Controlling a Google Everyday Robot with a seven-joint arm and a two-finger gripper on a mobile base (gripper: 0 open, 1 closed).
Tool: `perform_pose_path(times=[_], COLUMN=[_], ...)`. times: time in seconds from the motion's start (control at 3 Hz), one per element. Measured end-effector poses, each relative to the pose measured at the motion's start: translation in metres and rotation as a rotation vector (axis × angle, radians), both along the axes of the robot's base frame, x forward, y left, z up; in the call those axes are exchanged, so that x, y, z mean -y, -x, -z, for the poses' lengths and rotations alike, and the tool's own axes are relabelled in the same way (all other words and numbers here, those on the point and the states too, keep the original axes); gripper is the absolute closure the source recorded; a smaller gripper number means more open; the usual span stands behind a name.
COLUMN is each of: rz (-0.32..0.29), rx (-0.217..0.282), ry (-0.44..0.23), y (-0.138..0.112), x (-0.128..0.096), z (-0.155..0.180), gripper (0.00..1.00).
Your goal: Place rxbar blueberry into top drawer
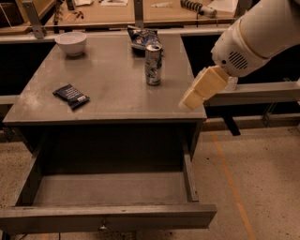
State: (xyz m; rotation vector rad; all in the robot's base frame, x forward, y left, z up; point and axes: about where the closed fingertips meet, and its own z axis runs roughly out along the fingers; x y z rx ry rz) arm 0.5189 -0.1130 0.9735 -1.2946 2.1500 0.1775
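Note:
The rxbar blueberry (71, 95), a small flat dark navy bar with white lettering, lies on the left front part of the grey table top (112, 89). The top drawer (110, 197) is pulled out below the table and holds nothing; its front panel has a small knob (102, 228) at its centre. My gripper (190, 101), cream coloured, hangs over the table's right front corner, far to the right of the bar and holding nothing that I can see.
A tall silver-blue can (153, 64) stands in the middle right of the table. A blue-and-white chip bag (142, 39) lies behind it. A white bowl (71, 43) sits at the back left. A wooden workbench (140, 9) runs along the back.

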Motion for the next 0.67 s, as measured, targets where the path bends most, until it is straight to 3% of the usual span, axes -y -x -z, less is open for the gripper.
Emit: perform_pose_path(times=[0.33, 0.67], rz=[0.046, 0.095], rx=[-0.002, -0.02], ry=[-0.033, -0.1], y=[-0.009, -0.044], x=[-0.012, -0.05], z=[0.005, 0.019], gripper=[0.0, 0.0])
